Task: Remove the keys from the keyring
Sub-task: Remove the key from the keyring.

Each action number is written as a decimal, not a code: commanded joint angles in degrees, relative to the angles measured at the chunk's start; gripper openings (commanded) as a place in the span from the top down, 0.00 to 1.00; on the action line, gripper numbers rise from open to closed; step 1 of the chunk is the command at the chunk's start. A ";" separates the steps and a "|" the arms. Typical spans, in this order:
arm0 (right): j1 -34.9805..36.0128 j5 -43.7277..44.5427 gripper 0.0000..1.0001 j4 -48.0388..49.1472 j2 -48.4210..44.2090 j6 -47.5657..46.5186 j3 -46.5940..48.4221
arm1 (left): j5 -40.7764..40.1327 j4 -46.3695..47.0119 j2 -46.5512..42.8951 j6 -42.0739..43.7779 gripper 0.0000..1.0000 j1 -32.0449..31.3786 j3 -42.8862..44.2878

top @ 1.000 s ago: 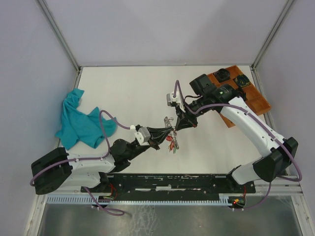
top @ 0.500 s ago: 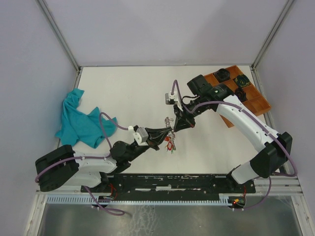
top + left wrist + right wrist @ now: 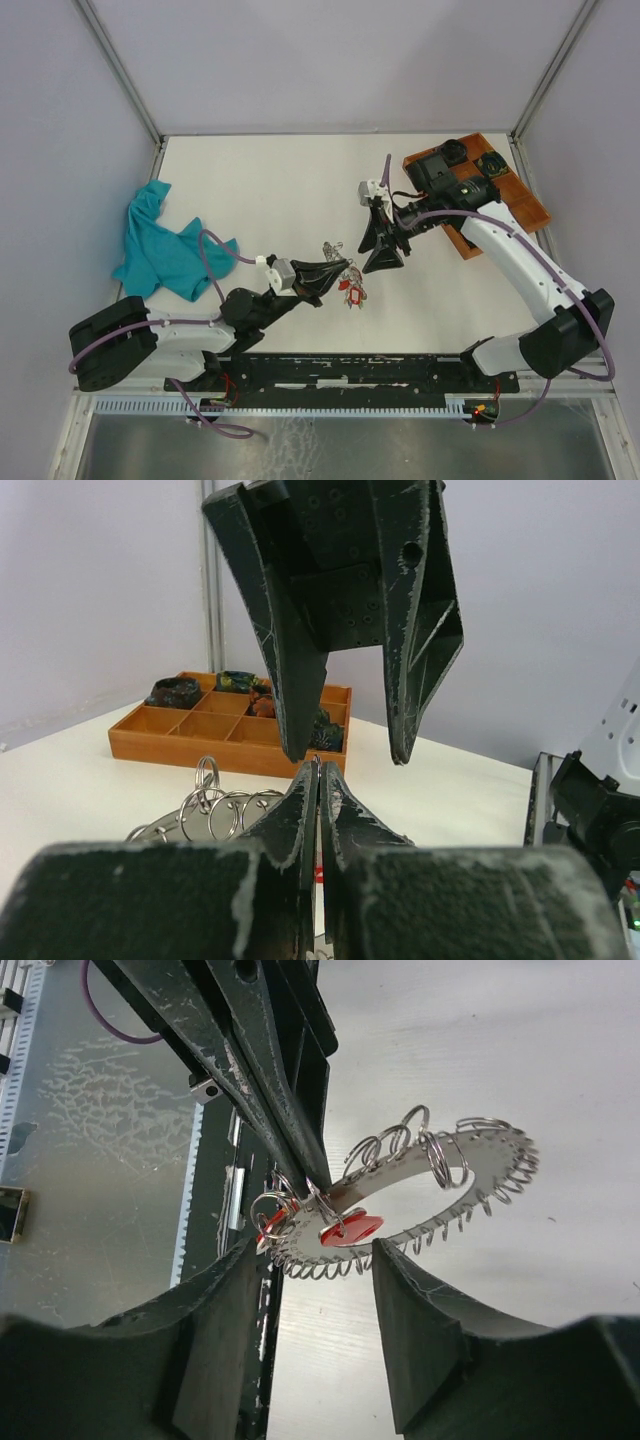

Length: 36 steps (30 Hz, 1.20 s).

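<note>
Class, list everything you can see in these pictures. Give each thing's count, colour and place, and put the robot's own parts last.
keyring: one, silver-grey with a coiled wire edge, mid-table
keys: number unclear, red tags showing, hanging from the keyring
split rings: several, silver, on the keyring
cloth: one, teal, crumpled at the table's left
tray: one, orange-brown wood, far right corner
tray contents: several, dark, in its compartments
table: one, white
left gripper: one, black, shut on the keyring
right gripper: one, black, open, beside the keyring

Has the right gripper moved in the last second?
Yes. The right gripper has turned a little, and its jaws now stand open.
</note>
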 commanded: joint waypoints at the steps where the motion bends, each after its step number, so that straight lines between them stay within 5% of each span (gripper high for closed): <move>1: -0.54 -6.02 0.39 5.86 -5.75 -5.49 -2.87 | 2.14 4.78 -2.92 -3.31 0.97 -0.10 0.44; 8: -0.54 -10.60 0.39 8.18 -5.26 -13.63 -1.83 | 4.43 2.71 -5.52 -3.65 0.97 -0.10 0.65; 21: 1.74 -13.83 0.65 8.69 -4.60 -12.72 -3.11 | 6.33 2.09 -6.41 -3.83 0.97 -0.12 1.75; 36: 3.60 -10.27 0.67 8.54 -4.55 -12.14 -4.02 | 6.06 1.79 -7.83 -3.53 0.97 -0.10 1.63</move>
